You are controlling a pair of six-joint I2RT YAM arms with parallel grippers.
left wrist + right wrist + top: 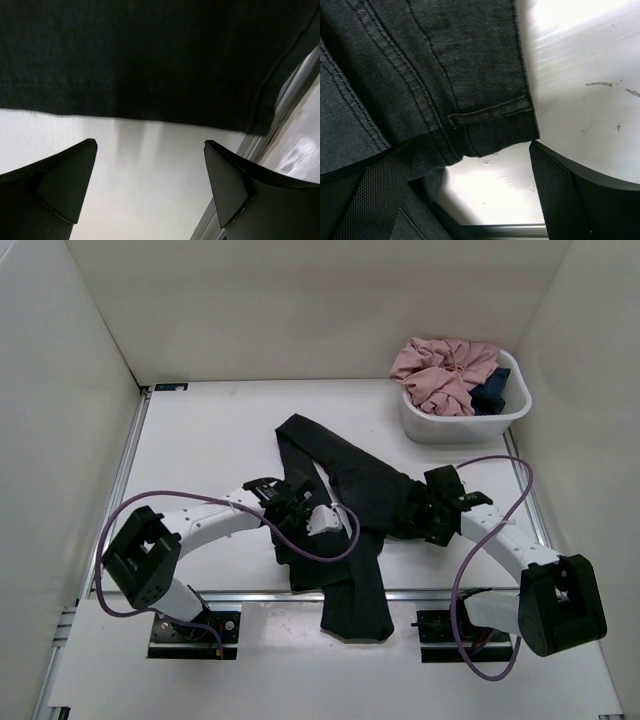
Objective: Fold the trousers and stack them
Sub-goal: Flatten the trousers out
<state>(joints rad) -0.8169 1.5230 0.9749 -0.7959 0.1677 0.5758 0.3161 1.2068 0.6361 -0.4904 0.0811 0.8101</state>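
Observation:
The black trousers (345, 500) lie rumpled across the middle of the white table (210, 440); one leg runs back left, another hangs over the near edge. My left gripper (296, 502) is open at their left edge; in its wrist view the black cloth (150, 55) fills the top, just beyond the spread fingers (65, 185). My right gripper (428, 508) is open at their right edge; its wrist view shows a hemmed, stitched corner of the trousers (445, 75) lying between and just ahead of the fingers (570, 195), with nothing gripped.
A white tub (465, 420) at the back right holds a pink garment (445, 370) and a small dark blue cloth (492, 388). White walls enclose the table. A metal rail (250, 593) runs along the near edge.

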